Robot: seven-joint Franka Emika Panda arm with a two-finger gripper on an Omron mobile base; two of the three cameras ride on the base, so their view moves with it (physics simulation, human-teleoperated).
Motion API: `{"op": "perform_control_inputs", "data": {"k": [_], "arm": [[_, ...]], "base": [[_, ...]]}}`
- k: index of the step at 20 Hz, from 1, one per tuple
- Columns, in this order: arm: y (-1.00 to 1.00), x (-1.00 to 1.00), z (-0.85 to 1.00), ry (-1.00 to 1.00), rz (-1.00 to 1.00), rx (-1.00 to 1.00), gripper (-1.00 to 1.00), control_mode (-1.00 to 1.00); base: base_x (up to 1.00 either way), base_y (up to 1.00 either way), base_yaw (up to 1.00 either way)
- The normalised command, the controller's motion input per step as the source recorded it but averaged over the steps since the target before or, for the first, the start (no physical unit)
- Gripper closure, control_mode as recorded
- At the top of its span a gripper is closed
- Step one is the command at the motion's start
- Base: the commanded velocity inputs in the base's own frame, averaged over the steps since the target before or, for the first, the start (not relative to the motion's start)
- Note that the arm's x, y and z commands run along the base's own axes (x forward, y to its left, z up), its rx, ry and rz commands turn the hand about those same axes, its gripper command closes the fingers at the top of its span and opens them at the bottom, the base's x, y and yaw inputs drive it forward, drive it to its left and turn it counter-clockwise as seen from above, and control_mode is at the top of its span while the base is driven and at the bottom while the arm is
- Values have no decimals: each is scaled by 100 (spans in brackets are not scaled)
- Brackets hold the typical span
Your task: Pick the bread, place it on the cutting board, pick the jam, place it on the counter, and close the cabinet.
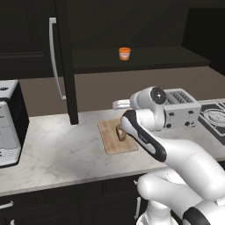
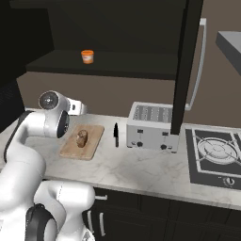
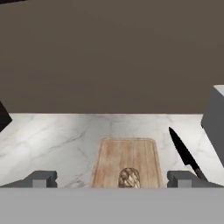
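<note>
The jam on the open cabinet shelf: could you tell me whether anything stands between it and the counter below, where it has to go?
Nothing visible does. The jam stands alone on the shelf, the cabinet door is swung open, and bare counter lies below, beside the cutting board holding the bread.

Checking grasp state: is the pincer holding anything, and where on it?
Nothing held. The pincer is open, fingers wide apart, with the bread lying free on the board between them.
</note>
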Motion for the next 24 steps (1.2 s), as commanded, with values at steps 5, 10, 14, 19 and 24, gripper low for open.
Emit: {"op": "perform_control_inputs", "data": {"k": [5, 10, 14, 19, 24], "arm": [[0, -8, 39, 8, 0, 0, -100, -100], [-1, -16, 33, 8, 0, 0, -100, -100], [-3, -19, 32, 6, 0, 0, -100, -100], [-4, -17, 32, 4, 0, 0, -100, -100], [-6, -15, 16, 0, 0, 0, -100, -100]], "base": [[0, 0, 0], [0, 0, 0], [0, 0, 0], [0, 0, 0], [0, 0, 0]]}}
